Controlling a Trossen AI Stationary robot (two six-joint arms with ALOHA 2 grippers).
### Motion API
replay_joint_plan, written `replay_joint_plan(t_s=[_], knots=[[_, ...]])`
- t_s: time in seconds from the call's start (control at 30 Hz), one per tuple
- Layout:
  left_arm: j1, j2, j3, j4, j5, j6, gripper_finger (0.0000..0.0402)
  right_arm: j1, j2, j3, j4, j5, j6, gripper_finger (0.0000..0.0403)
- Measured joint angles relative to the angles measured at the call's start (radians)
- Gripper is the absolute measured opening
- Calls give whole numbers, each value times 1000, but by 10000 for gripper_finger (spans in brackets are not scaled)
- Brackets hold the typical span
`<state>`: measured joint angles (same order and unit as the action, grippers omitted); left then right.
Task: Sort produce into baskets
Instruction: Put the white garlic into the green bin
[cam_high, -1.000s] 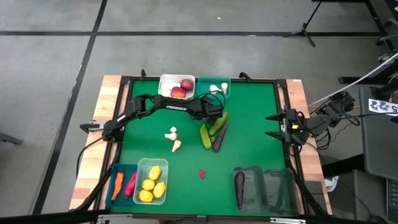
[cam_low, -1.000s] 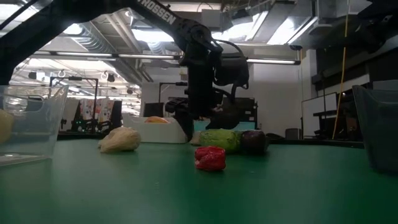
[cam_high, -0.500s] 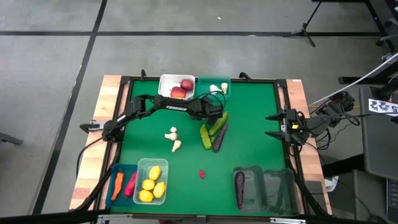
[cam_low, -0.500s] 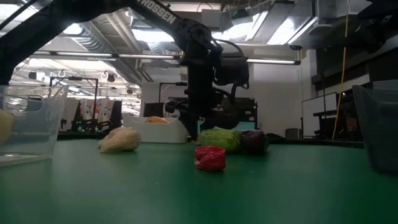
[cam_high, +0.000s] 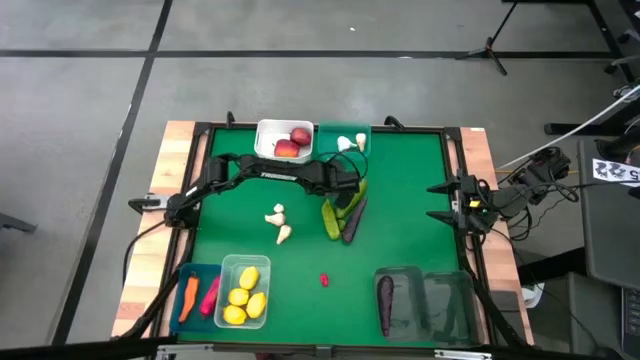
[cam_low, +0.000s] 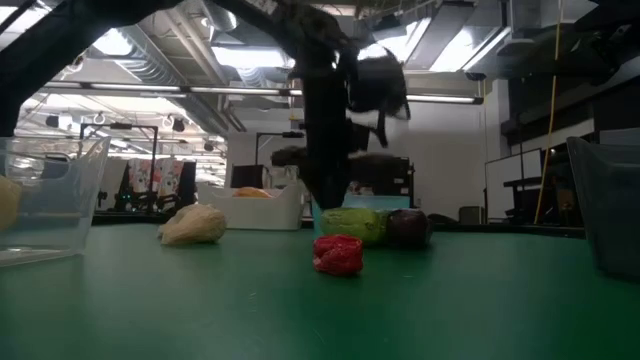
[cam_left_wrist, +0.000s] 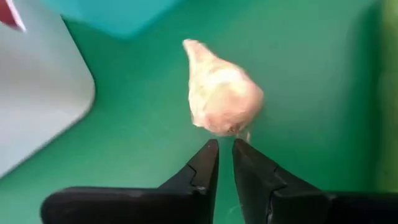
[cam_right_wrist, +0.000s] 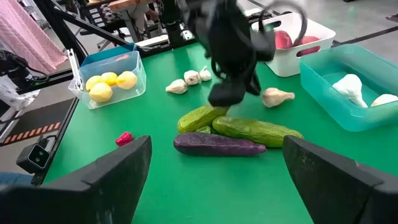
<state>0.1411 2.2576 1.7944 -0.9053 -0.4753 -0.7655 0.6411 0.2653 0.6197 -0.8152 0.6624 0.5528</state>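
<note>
The pale cream, teardrop-shaped garlic bulb (cam_left_wrist: 222, 96) lies loose on the green mat, pointed tip toward the teal plastic bin (cam_left_wrist: 115, 12), beyond the left gripper's (cam_left_wrist: 225, 163) nearly closed, empty fingers.

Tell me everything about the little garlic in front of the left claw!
The garlic is a small, creamy-white toy bulb, plump at one end and narrowing to a pointed tip. It lies on its side on the green table, close to the teal basket. The left claw, fingers nearly together, sits just short of it, gripping nothing.
</note>
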Motion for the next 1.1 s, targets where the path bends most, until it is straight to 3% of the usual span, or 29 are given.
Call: replay_joint_plan(t_s=[0.27, 0.5, 0.7, 1.1], knots=[[30, -43, 73, 35, -47, 128, 6, 0, 0, 0, -1, 0, 0, 360], [54, -46, 103, 25, 31, 190, 16, 0, 0, 0, -1, 0, 2, 360], [32, -46, 103, 27, 20, 177, 75, 0, 0, 0, -2, 0, 2, 360], [24, -45, 12, 123, 13, 135, 255, 0, 0, 0, -2, 0, 4, 360]])
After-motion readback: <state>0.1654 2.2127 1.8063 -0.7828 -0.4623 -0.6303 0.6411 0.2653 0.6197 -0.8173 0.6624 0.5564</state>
